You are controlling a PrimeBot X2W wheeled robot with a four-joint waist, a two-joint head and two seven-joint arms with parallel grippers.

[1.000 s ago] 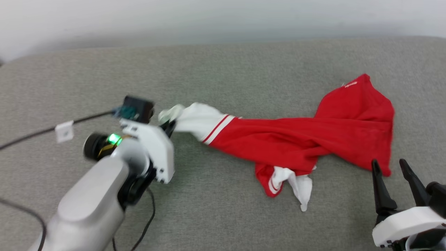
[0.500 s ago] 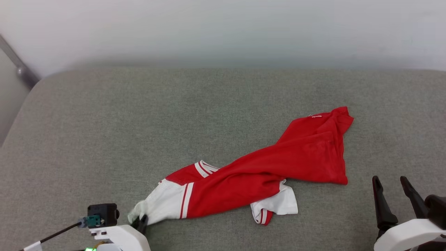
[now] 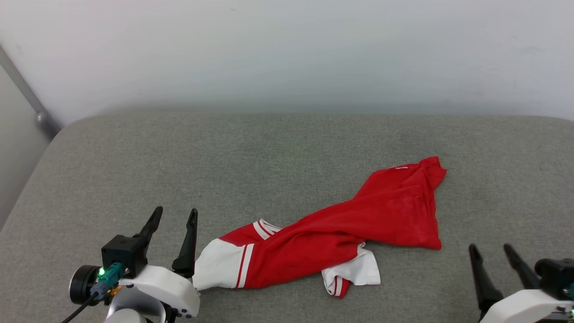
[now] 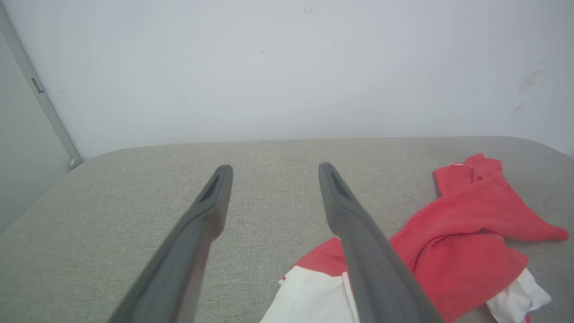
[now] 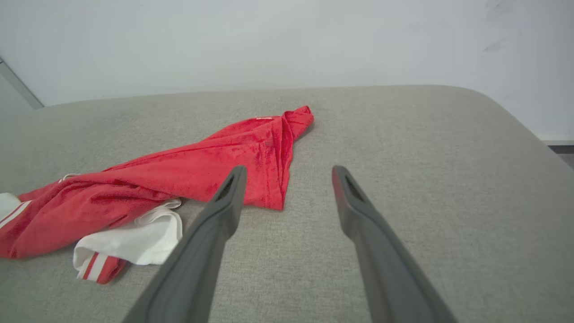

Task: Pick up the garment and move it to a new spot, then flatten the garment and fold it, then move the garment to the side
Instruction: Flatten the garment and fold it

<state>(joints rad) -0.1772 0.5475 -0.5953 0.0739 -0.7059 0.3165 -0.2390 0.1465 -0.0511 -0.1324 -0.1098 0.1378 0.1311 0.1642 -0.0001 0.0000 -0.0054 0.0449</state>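
Two claws are noted, both spread wide and empty. A red shirt point(image 3: 350, 224) is seen crumpled in a long slanting band on the grey cushion point(image 3: 224, 157), right of centre in the head view. The band runs from a white sleeve point(image 3: 219, 267) with red stripes at the near left up to a red corner at the far right. A second sleeve point(image 3: 358, 269), white with striped trim, is pushed out from under the band's near edge. The left claw point(image 3: 176, 210) is held at the lower left, fingers pointing away toward the wall point(image 3: 287, 54). Its right finger stands just beside the white sleeve; contact cannot be told. In the left wrist view bare cushion is seen between the fingers, and the sleeve is partly hidden behind the right one. The right claw point(image 3: 489, 246) is held at the lower right, apart from the shirt, its jaws parted over bare cushion. The shirt's red corner lies off to its left.
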